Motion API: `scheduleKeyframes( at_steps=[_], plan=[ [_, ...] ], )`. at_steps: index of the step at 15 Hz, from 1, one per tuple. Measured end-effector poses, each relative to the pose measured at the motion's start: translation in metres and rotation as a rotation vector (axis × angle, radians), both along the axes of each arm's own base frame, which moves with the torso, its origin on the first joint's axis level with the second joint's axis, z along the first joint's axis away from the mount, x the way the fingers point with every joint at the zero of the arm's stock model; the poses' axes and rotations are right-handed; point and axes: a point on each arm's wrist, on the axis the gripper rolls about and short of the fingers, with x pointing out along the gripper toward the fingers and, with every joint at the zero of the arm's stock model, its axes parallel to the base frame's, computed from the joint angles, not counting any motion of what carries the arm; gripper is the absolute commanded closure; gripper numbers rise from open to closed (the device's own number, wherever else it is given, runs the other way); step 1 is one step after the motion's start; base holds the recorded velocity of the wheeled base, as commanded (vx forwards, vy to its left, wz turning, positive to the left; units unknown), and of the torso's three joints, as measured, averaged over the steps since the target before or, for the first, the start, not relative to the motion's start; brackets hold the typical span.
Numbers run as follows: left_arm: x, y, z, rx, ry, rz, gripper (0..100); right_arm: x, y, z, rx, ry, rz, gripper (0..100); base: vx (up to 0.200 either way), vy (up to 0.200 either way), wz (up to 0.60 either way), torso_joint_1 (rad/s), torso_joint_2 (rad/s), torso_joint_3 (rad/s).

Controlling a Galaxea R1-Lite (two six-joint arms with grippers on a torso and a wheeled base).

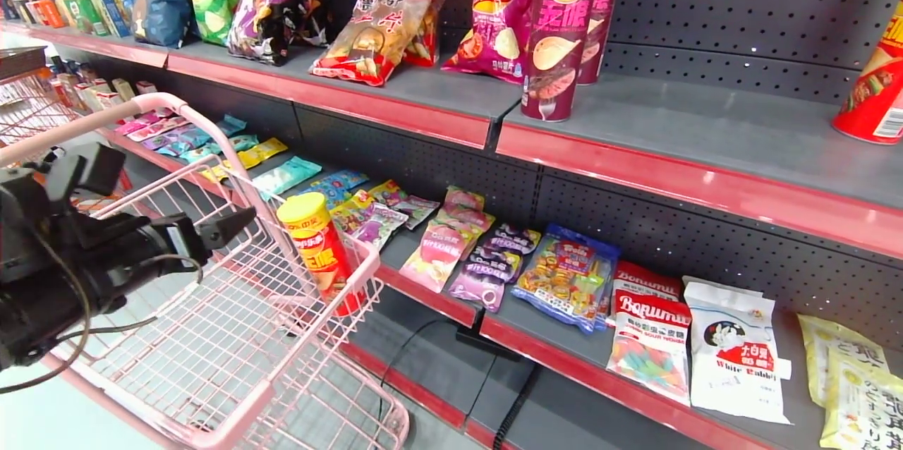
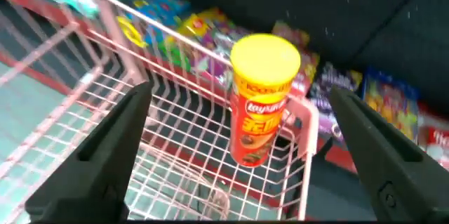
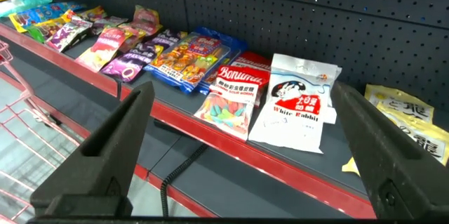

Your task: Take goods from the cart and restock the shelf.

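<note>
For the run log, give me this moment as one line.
left gripper: open, over pink cart, facing upright yellow-lidded chip can | right gripper: open, facing lower shelf candy bags | can not yet grasped

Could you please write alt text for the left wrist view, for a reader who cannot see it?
A red crisp canister with a yellow lid stands upright in a corner of the pink wire cart, framed by the open left gripper, which is not touching it. Behind the cart, colourful snack packets lie on a dark shelf.
</note>
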Motion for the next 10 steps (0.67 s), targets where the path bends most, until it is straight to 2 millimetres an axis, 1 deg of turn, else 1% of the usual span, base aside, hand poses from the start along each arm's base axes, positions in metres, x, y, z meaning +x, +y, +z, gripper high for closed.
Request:
scheduleKeyframes(
  at_steps=[2, 5, 7, 10],
  plan=[
    [0.018, -0.004, -0.022, 0.019, 0.049, -0.061, 0, 0.000, 0.000, 0.000, 0.000, 0.000, 0.000, 0, 0.000, 0.000, 0.00, 0.000, 0.00, 0.000],
    [0.031, -0.007, -0.044, 0.048, 0.102, -0.134, 0, 0.000, 0.000, 0.000, -0.001, 0.000, 0.000, 0, 0.000, 0.000, 0.00, 0.000, 0.00, 0.000],
    [0.033, -0.009, -0.052, 0.047, 0.134, -0.138, 0, 0.000, 0.000, 0.000, -0.001, 0.000, 0.000, 0, 0.000, 0.000, 0.00, 0.000, 0.00, 0.000],
    [0.035, -0.008, -0.055, 0.047, 0.144, -0.137, 0, 0.000, 0.000, 0.000, -0.001, 0.000, 0.001, 0, 0.000, 0.000, 0.00, 0.000, 0.00, 0.000]
  ],
)
